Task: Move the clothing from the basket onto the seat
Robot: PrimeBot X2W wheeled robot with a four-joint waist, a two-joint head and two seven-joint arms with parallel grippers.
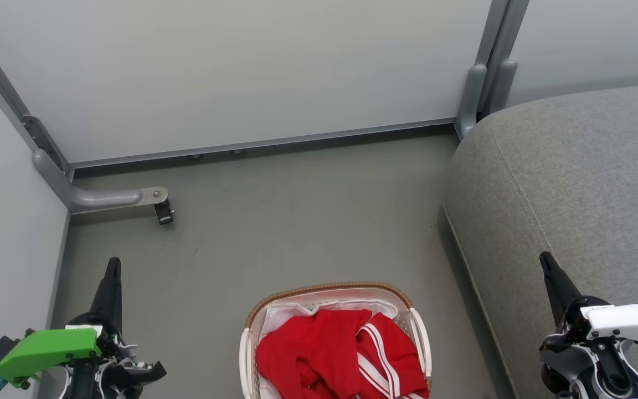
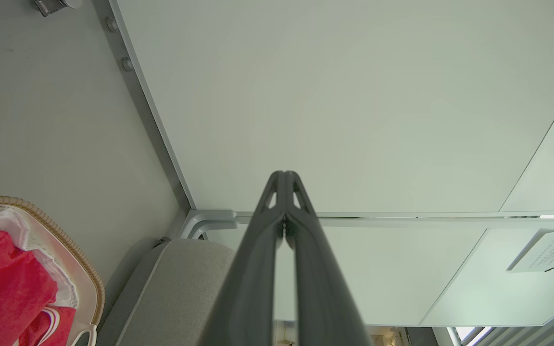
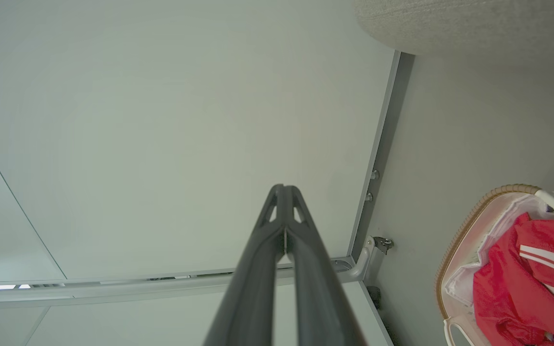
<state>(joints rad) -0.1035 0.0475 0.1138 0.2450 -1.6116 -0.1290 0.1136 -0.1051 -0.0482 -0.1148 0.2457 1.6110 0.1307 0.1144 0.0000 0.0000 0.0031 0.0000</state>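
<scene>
Nearest, at the lower left of the head view, the left gripper (image 1: 113, 265) points up the picture. Its two dark fingers are pressed together and nothing is between them. Its own wrist view confirms this: the tips touch, with only a thin slit lower down. At the lower right, the right gripper (image 1: 546, 259) stands the same way, closed tip to tip and empty, and is seen against the grey seat (image 1: 574, 166).

Between the two grippers, at the bottom centre, the basket (image 1: 327, 288) sits on the floor (image 1: 297, 221). The clothing (image 1: 319, 349) lies crumpled inside it, red with white stripes on its right-hand part, resting on the white liner (image 1: 283, 310), which shows along the far rim. The clothing is lower in the picture than both sets of fingertips and well apart from them, and neither gripper touches it or the basket.

To the basket's right, past a strip of bare floor, the rounded side of the seat rises. Its top, crossed by a stitched seam, runs back towards the upper right.

Farther off on the left, a grey metal foot (image 1: 111, 197) lies on the floor with a small black piece (image 1: 164, 212) at its end. Behind everything stand pale wall panels (image 1: 241, 72) in grey metal frames.
</scene>
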